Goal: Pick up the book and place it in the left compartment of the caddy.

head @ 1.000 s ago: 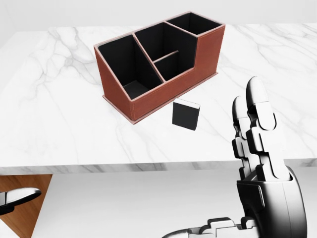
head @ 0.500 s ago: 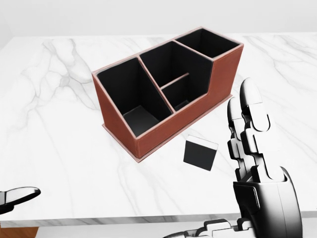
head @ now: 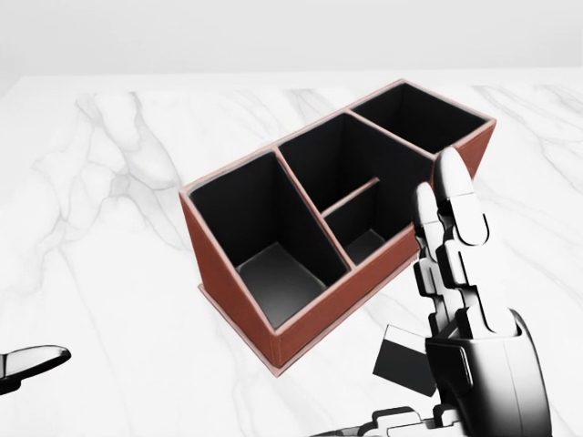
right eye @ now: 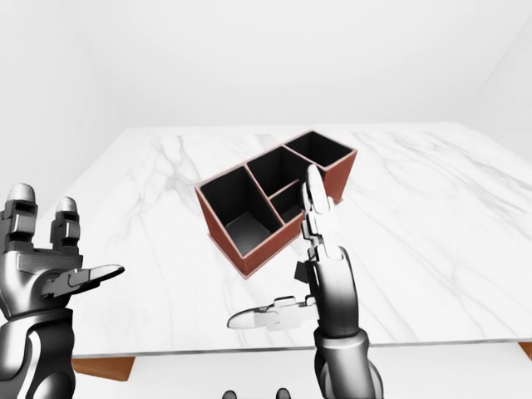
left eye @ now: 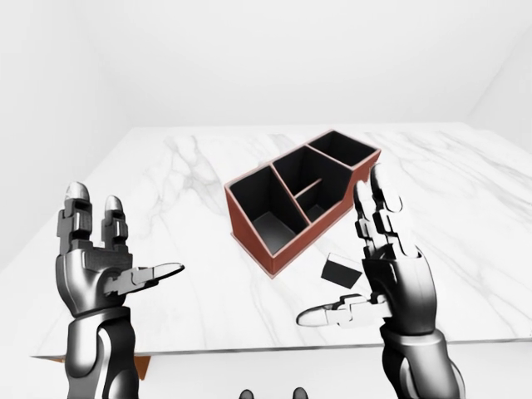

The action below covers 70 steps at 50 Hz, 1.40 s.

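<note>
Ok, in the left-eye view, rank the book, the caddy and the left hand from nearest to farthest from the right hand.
1. Book: just left of the right hand, on the table.
2. Caddy: up and left, beyond the book.
3. Left hand: far left of the view, open.

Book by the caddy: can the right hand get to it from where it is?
Probably yes. The right hand is open and raised just beside the book, which lies apart from the caddy on the marble table, with nothing between them.

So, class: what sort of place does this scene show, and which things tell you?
Likely a plain simulated desk setup: a white marble table, a brown desk caddy with black compartments, a small black book, and bare pale walls.
</note>
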Available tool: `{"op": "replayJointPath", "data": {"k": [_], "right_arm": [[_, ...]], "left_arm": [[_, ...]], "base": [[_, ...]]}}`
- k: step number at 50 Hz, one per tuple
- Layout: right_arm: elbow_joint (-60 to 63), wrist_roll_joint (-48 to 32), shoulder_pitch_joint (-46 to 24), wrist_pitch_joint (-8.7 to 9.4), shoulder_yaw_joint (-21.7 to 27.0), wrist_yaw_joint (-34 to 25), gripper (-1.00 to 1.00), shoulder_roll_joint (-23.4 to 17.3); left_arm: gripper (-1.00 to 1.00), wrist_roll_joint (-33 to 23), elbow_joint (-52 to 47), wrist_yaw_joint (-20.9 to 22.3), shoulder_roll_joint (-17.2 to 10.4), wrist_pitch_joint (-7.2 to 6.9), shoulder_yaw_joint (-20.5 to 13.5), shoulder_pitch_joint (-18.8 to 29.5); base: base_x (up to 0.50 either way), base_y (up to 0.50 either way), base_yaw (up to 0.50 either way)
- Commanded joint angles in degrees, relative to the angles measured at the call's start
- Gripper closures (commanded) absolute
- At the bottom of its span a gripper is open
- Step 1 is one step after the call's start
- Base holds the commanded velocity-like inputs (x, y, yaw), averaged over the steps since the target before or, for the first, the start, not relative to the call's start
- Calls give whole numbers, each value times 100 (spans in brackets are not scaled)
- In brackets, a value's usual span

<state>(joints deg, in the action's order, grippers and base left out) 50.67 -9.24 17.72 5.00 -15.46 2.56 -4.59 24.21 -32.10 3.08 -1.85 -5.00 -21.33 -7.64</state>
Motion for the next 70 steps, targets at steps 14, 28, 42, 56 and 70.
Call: {"op": "replayJointPath", "data": {"k": [14, 28, 42, 56, 70], "right_arm": [[8, -132, 34, 0, -171, -51, -100, -89], [50, 1, 23, 0, -4, -21, -100, -9], [11, -186, 1, 0, -68, -37, -100, -40], [92, 66, 80, 0, 40, -12, -100, -20], [932, -907, 449, 0, 941, -1553, -100, 273]], "left_arm": [[-100, 3, -56, 20, 20, 0, -2, 18], [-100, 7, -82, 9, 16, 0, -13, 20], [-100, 11, -99, 24, 28, 0, -20, 3], [-100, 24, -155, 30, 33, 0, -39, -7], [-100, -49, -100, 14, 42, 0, 40, 15]], "base": [[50, 0, 0], [47, 1, 0], [0, 17, 0], [0, 7, 0], [0, 0, 0]]}}
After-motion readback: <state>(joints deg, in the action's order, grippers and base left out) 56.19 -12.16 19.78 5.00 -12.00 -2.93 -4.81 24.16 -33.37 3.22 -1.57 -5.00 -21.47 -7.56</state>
